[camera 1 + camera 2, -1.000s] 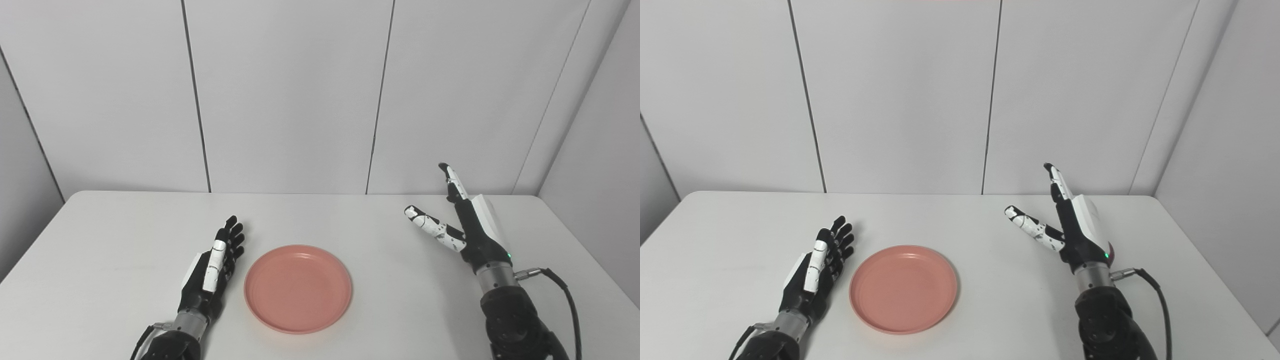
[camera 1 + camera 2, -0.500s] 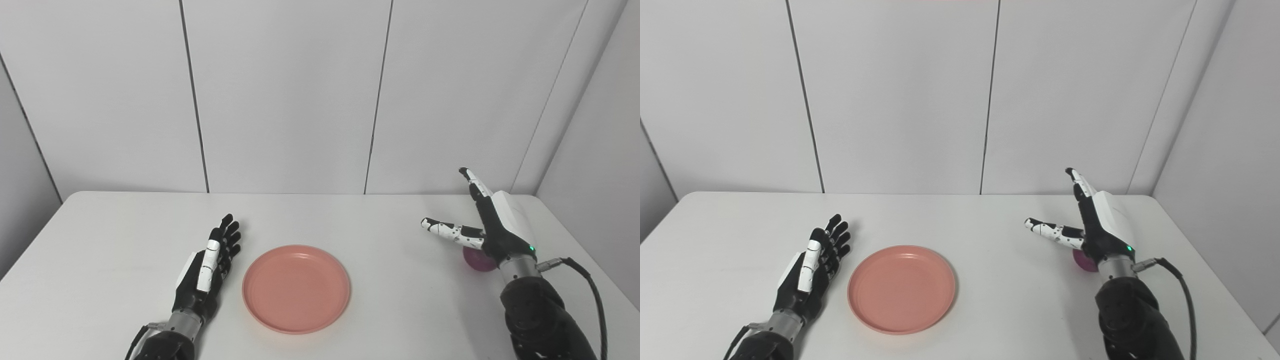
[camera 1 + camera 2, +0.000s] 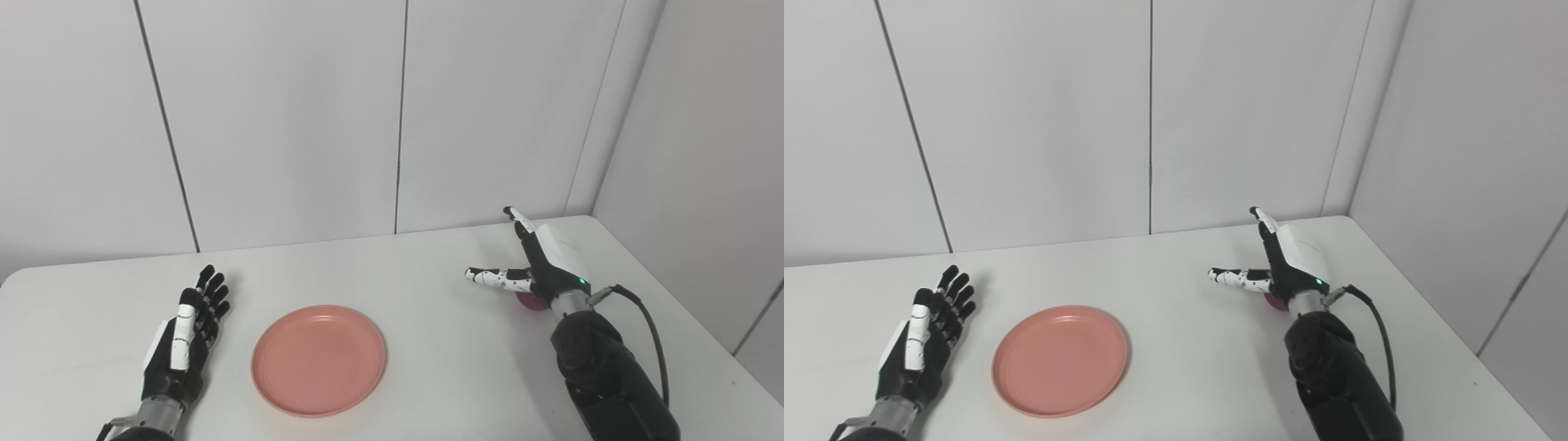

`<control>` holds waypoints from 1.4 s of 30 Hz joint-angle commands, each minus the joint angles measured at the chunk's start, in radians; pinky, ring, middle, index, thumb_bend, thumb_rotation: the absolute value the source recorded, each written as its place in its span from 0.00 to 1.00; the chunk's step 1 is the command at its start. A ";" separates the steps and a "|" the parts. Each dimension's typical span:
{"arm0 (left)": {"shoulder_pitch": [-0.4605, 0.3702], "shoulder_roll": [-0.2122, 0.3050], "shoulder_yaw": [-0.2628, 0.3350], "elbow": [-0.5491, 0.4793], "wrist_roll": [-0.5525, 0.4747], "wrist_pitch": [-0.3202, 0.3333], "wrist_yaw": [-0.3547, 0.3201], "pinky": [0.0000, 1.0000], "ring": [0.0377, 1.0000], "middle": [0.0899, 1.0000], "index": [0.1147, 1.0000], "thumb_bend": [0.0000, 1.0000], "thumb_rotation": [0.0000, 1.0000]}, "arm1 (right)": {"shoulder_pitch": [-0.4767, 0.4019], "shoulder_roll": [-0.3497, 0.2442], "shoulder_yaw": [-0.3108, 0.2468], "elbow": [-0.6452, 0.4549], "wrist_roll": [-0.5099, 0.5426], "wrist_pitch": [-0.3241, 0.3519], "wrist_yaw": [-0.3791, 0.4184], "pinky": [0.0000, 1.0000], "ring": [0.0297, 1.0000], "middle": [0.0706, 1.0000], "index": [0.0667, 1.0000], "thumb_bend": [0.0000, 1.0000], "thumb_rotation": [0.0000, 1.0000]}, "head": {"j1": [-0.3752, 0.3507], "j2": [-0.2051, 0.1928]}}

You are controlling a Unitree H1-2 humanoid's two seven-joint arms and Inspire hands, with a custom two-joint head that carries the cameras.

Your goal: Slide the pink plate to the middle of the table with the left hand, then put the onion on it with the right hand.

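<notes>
The pink plate lies flat on the white table, a little left of its middle. My left hand rests open on the table just left of the plate, palm toward it, not touching it. My right hand hovers open over the right side of the table, thumb pointing left and fingers up. A purple onion sits on the table directly under that hand; only a small part of it shows below the wrist. Whether the hand touches it I cannot tell.
The table's right edge runs close to my right arm. A black cable loops off the right wrist. Grey wall panels stand behind the table and a side wall closes in on the right.
The camera has turned right, shifting the whole scene left. My right hand has moved right and down over the onion. The left hand has drawn slightly away from the plate.
</notes>
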 commanded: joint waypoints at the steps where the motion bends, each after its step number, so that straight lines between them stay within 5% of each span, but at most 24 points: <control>1: 0.008 0.012 0.006 0.056 -0.020 -0.048 -0.025 1.00 1.00 1.00 1.00 0.73 1.00 | -0.057 -0.041 0.004 -0.022 -0.026 0.036 0.021 0.87 0.91 0.92 0.93 0.93 0.55 | -0.006 -0.002; 12: -0.005 0.025 0.016 0.117 -0.037 -0.098 -0.070 1.00 1.00 1.00 1.00 0.75 1.00 | -0.060 -0.050 0.008 0.028 -0.035 0.031 0.008 0.87 0.90 0.90 0.92 0.96 0.49 | -0.048 -0.006; 35: 0.012 0.029 0.009 0.061 -0.036 -0.051 -0.058 1.00 1.00 1.00 1.00 0.70 1.00 | -0.068 -0.035 -0.006 0.102 -0.034 0.051 -0.040 0.85 0.90 0.92 0.94 0.92 0.47 | -0.088 -0.017; 42: 0.011 0.036 0.009 0.058 -0.040 -0.042 -0.067 1.00 1.00 1.00 1.00 0.71 1.00 | -0.077 -0.026 -0.009 0.137 -0.031 0.059 -0.047 0.86 0.90 0.92 0.93 0.89 0.39 | -0.090 -0.008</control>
